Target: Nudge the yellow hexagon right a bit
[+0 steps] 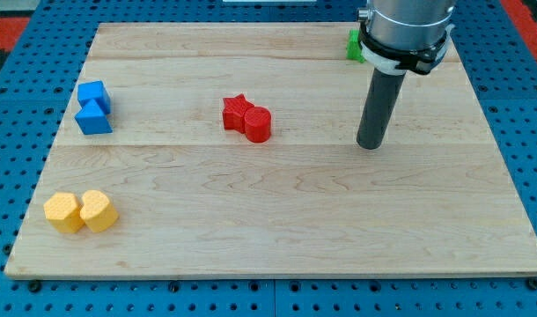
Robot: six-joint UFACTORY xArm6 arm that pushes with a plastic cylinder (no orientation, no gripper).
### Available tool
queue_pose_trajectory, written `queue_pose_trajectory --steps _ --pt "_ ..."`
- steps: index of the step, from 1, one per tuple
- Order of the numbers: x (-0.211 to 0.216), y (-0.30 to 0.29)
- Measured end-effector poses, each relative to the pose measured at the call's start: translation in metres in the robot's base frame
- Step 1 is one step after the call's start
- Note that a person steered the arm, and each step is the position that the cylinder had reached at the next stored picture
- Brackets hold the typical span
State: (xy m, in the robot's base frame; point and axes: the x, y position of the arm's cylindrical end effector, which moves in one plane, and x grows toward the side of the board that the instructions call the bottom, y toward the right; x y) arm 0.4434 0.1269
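Sitting nearest the camera, two yellow blocks (81, 211) are touching at the wooden board's (277, 229) lower left; which is the yellow hexagon (64, 212) I cannot tell surely. My tip (369, 145), holding nothing, is resting well right of the two red blocks (247, 118), far from both yellows. Also lying around: two blue blocks (93, 107), one green block (355, 46).

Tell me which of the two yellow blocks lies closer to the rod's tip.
The right-hand yellow block: it sits on the side facing my tip, touching the other yellow block, which lies nearer the board's left edge.
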Motion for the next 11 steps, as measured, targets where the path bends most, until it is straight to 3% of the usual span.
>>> queue_pose_trajectory --steps 4,5,6,7,8,11 --pt "-0.008 -0.015" --pt "0.074 -0.058" --pt "0.143 -0.169" --pt "0.163 -0.328" --pt "0.136 -0.43" --pt "0.1 -0.395"
